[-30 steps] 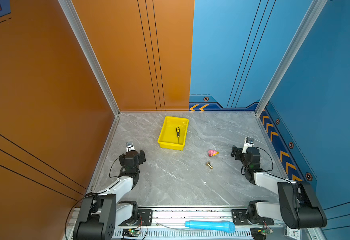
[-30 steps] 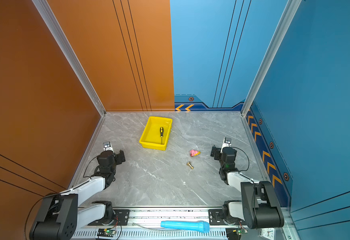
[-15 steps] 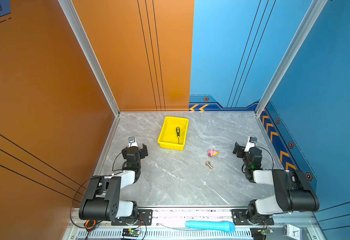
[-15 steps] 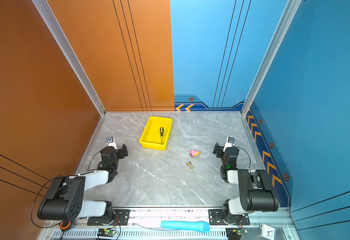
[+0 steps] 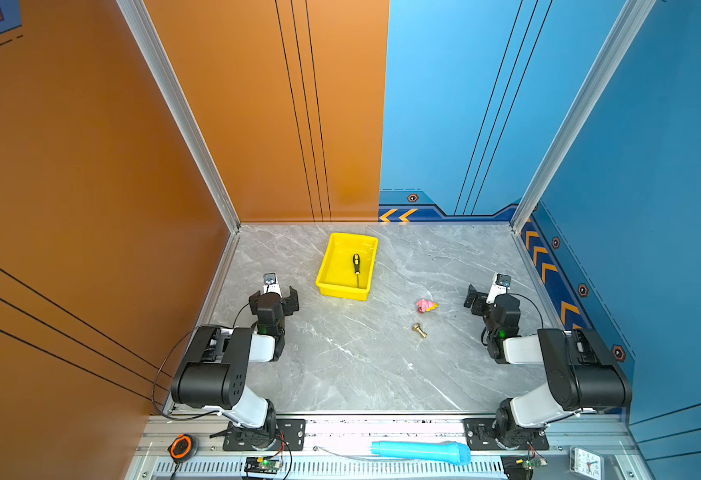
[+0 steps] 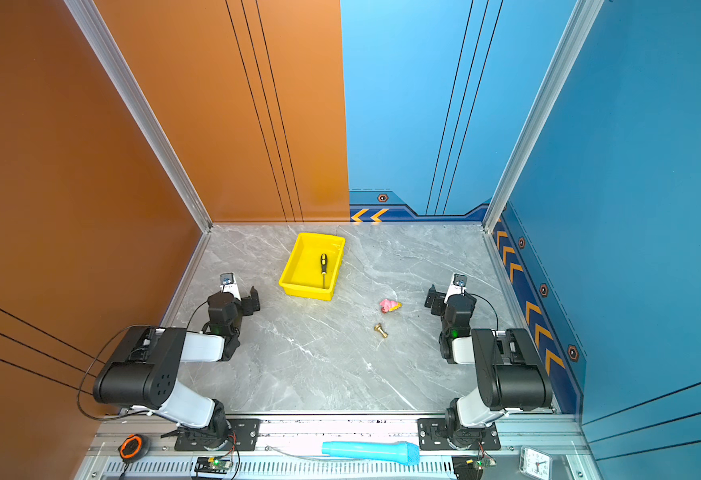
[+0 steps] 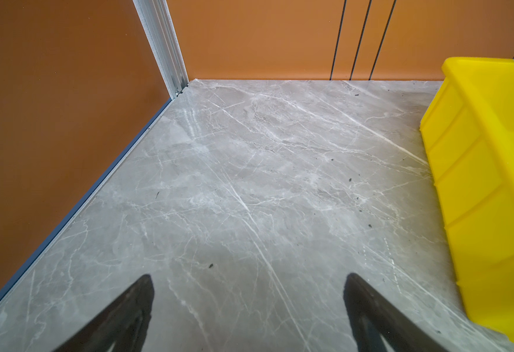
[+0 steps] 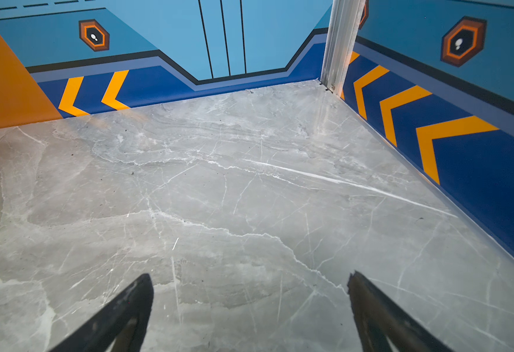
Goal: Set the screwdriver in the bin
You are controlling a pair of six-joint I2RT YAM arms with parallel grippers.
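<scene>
Both arms have leaned forward away from the front rail over the last second, their big black elbow joints now lower and farther from the camera. The left gripper (image 5: 274, 296) has crept a little farther onto the table (image 5: 340, 365), and the right gripper (image 5: 486, 297) sits about where it was. Screwdriver and bin unchanged. The screwdriver (image 5: 356, 266) lies flat inside the yellow bin (image 5: 324, 268), toward its right-hand side, handle toward the back wall and shaft pointing at the front rim; both top views agree (image 6: 323, 266). The bin stands on the grey marble table toward the back, slightly left of centre. The left gripper hangs low over bare table near the orange side wall, just beside the bin's near left corner but not touching it. Its wrist view shows two dark fingers (image 7: 134, 304) spread wide with only marble between them, and the bin's outer wall (image 7: 478, 183) alongside. The right gripper is low near the blue side wall, well apart from the bin, jaws likewise spread wide with nothing between them in its wrist view (image 8: 249, 279). Loose on the table between bin and right arm: a pink lump (image 5: 425, 305) and, nearer the front, a small brass fitting (image 5: 419, 330). A blue tube (image 5: 419, 452) lies on the front rail.
</scene>
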